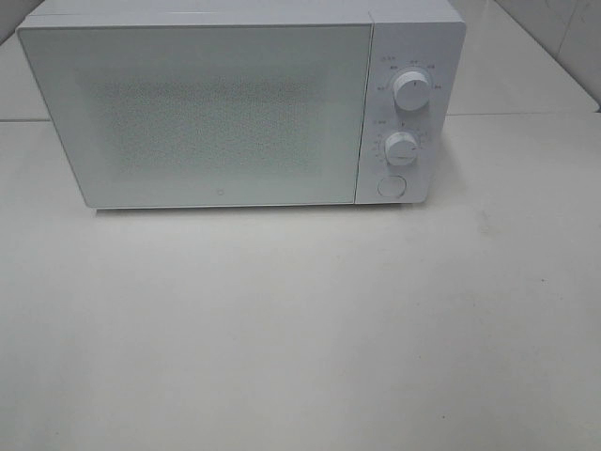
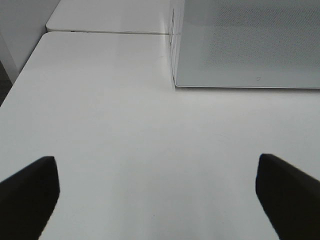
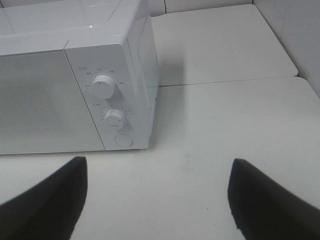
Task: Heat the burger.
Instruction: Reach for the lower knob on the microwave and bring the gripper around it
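Off-white tabletop is backed by pale wall tiles, with a white boxy microwave parked on it, door shut. Both left gripper and right gripper are held spread, nothing pinched; the burger can't be located.

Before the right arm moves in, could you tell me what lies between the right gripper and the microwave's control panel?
Only bare white table lies between the right gripper and the control panel, as the right wrist view shows.

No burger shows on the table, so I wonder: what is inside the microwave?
The microwave has its door shut, and its pale dotted panel shows nothing behind it. Whatever is inside, burger or not, is hidden.
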You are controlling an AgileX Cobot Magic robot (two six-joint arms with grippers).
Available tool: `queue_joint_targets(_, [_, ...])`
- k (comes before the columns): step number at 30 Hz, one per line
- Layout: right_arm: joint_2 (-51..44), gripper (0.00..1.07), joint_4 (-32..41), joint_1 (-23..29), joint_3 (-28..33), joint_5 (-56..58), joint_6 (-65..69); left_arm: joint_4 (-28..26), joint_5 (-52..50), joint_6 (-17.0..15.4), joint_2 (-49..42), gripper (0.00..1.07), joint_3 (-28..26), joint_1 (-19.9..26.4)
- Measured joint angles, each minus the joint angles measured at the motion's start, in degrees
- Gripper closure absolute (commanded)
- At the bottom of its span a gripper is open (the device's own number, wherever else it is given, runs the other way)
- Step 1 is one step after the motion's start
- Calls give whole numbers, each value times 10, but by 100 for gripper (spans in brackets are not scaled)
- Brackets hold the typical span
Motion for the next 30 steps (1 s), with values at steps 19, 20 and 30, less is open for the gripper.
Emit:
queue_joint_targets(19, [261,32,-4,0,0,-200,0,0,0,1,0,4,0,0])
queue_joint_targets(20, [276,32,-4,0,0,-214,0,0,0,1,0,4,0,0])
queue_joint_targets(30, [414,32,-25,0,0,-388,0,0,0,1,0,4,0,0])
